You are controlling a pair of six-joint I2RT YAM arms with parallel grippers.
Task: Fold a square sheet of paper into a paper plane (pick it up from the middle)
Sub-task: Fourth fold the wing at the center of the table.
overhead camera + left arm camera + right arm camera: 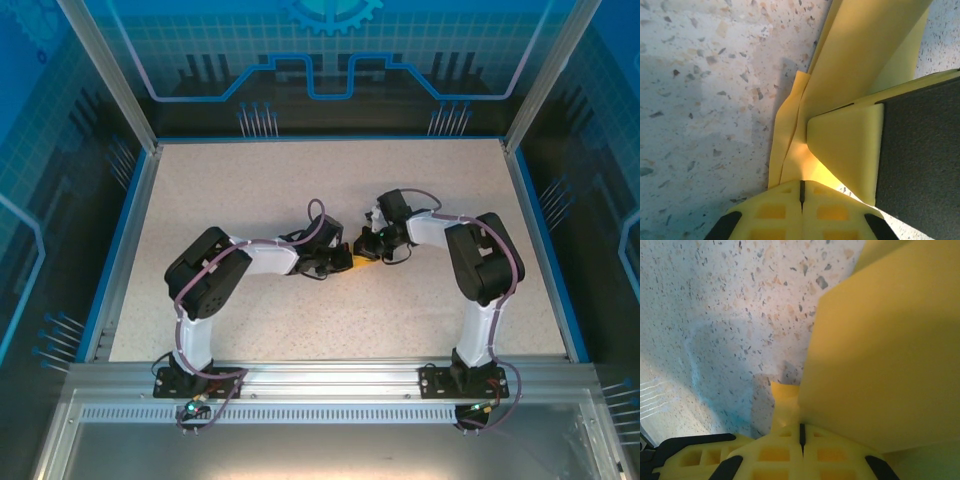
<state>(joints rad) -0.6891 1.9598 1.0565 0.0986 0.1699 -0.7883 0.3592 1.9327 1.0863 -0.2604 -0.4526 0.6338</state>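
Note:
The orange-yellow sheet of paper [364, 263] lies folded between the two grippers at the table's middle. In the left wrist view the paper [865, 55] runs up from my fingers as a creased, layered strip. My left gripper [801, 183] is shut on its lower end. The right gripper's yellow finger [845, 145] presses in from the right. In the right wrist view my right gripper [801, 426] is shut on a small tab of paper [785, 399]. A broad yellow surface [885, 355] beside it may be paper or the other finger. The paper plane is being folded from this sheet.
The speckled table [250, 190] has a blue rim and glass walls around it. Both arms bend inward, the left gripper [343, 263] and the right gripper [376, 247] almost touching. The arm bases sit on the metal rail [320, 385] at the near edge.

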